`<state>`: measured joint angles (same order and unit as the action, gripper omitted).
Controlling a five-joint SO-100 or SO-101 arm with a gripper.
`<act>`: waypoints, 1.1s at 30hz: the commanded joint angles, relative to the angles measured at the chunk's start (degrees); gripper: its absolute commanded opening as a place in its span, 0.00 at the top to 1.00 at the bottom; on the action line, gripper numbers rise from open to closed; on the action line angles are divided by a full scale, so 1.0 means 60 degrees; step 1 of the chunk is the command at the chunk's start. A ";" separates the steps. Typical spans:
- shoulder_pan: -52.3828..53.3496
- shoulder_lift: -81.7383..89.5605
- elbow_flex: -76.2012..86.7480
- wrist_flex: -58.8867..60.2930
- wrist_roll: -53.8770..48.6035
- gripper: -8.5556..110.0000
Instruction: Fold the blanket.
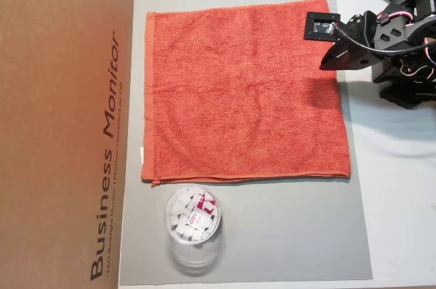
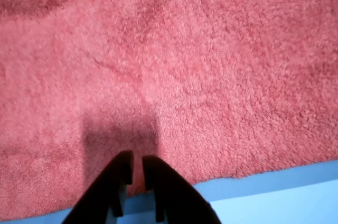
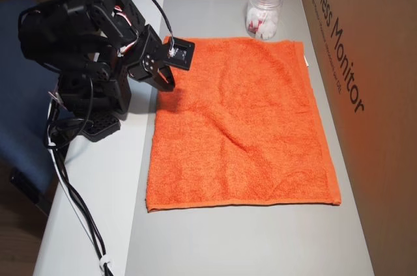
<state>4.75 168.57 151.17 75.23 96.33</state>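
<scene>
Blanket point(image 1: 242, 95) lies spread flat on a grey mat point(image 1: 272, 234) covering the worktop point(image 3: 98, 178), folded over in two layers; light ripples run across the pile in an overhead view point(image 3: 241, 123). Small white tag point(image 1: 141, 155) shows at its left hem in an overhead view, near the cardboard box point(image 1: 61, 125) printed "Business Monitor" that stands along that side. Black arm point(image 3: 78, 35) sits off the mat; its base is just beside the blanket's edge. Tool point(image 1: 325, 65) hangs over the blanket's edge, near one corner, with the wrist camera board point(image 1: 319, 26) above the cloth. In the wrist view the tool point(image 2: 134, 161) points down at the terry surface, right by the hem where cloth meets the bluish mat point(image 2: 274, 197); the two dark fingers point(image 2: 119, 174) stand nearly together, only a thin slit between them, with nothing gripped. Their shadow falls on the cloth just ahead. The tips hang clear of the pile. Clear plastic jar point(image 1: 193, 224) holding white pieces and a red-labelled item stands on the mat, just clear of the blanket's hem point(image 3: 264, 9).
</scene>
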 commanded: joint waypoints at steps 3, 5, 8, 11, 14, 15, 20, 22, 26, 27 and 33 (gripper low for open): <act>0.0059 -0.0586 -0.1318 0.0586 0.0059 0.93; 0.0059 -0.0835 -0.1904 0.1201 0.0059 0.93; 0.0059 -0.1187 -0.2710 0.2095 0.0073 0.93; 0.0205 -0.1421 -0.3325 0.2681 0.0088 0.93; 0.0601 -0.1538 -0.3706 0.2915 0.0088 0.93; 0.0776 -0.1553 -0.3765 0.2915 0.0088 0.93; 0.1860 -0.1553 -0.3853 0.2900 0.0088 0.93; 0.2402 -0.1553 -0.3853 0.2871 0.0088 0.93; 0.3633 -0.1553 -0.3853 0.2827 0.0088 0.93; 0.3926 -0.1553 -0.3853 0.2813 0.0088 0.93; 0.5405 -0.1553 -0.3853 0.2769 0.0088 0.93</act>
<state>34.01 159.17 130.52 92.46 96.50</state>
